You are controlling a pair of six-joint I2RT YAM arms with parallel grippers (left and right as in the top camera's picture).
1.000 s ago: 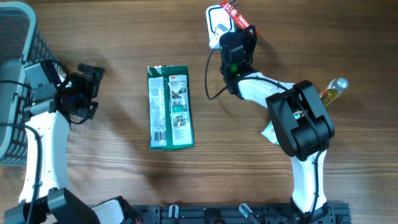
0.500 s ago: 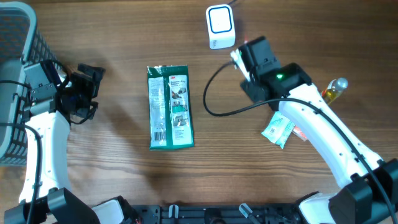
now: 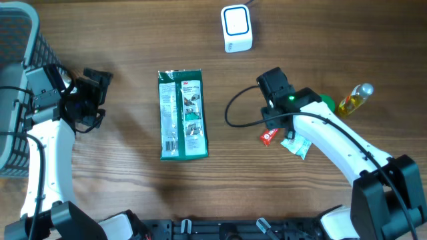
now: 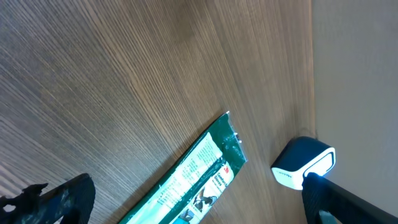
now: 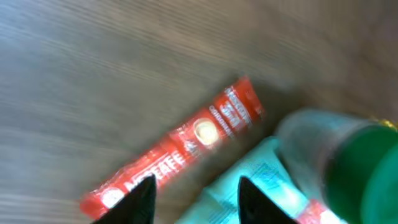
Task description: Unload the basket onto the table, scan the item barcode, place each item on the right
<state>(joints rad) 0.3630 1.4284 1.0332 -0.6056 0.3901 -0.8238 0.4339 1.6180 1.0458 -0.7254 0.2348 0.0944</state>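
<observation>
Red sachet (image 3: 267,137) on table (image 3: 133,200) beside teal packet (image 3: 297,144), basket (image 3: 13,27) left

A long green packet (image 3: 183,115) lies flat at the centre of the wooden table (image 3: 133,200), its length running up and down the frame. A dark mesh basket (image 3: 17,40) with a grey rim fills the upper left corner. At the right a small bottle of yellow liquid (image 3: 354,99) stands upright, a green-capped container (image 3: 326,101) is just beside it, and a teal sachet (image 3: 297,145) is lower down.
</observation>
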